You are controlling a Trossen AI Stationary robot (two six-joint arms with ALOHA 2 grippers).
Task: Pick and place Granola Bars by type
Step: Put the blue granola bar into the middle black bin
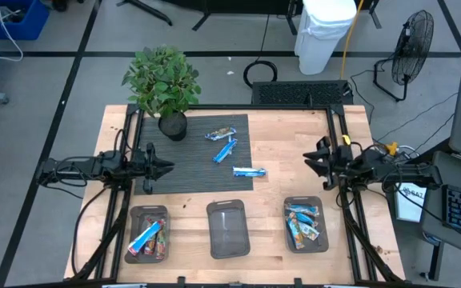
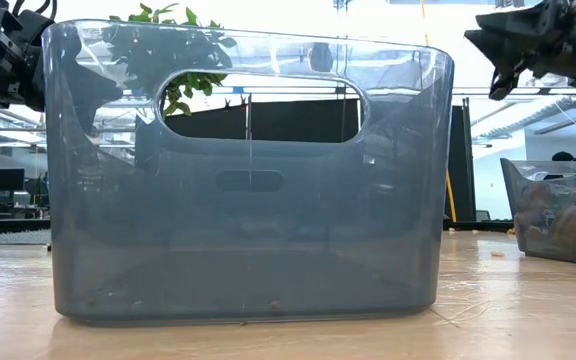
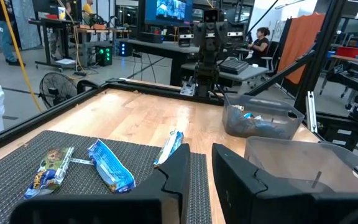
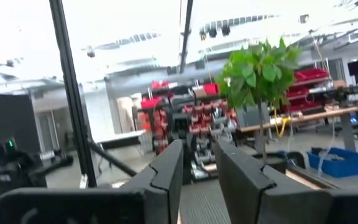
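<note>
Nearest the table's front edge stand three clear rectangular plastic bins: the left bin (image 1: pixel 148 234) holds red and multicoloured wrapped bars, the middle bin (image 1: pixel 228 229) looks empty, and the right bin (image 1: pixel 305 225) holds blue-and-white ones. Beyond them, on the dark ribbed mat (image 1: pixel 194 152), three foil-wrapped granola bars remain unsorted: a blue-and-white bar (image 1: pixel 249 171) near the mat's right front corner, a second blue-and-white bar (image 1: pixel 225 150) mid-mat, and a multicoloured bar (image 1: pixel 221 134) just behind it, close but seemingly not touching. The left gripper (image 1: pixel 163 166) hangs over the mat's left edge, its fingers a narrow slot apart with nothing between them; the right gripper (image 1: pixel 314 160) is moving off the mat's right side, likewise slightly parted and holding nothing. A potted green plant (image 1: pixel 164 82) stands at the mat's far left corner. The step in hand appears to be the next pick, and the corner bar is the easiest (it lies alone). The fingers should probably spread wider first, descend with the jaws across the bar's short width, and close gently so the slick foil does not skid on the mat. The two bars lying together want a careful approach, so one is not dragged with the other.
</note>
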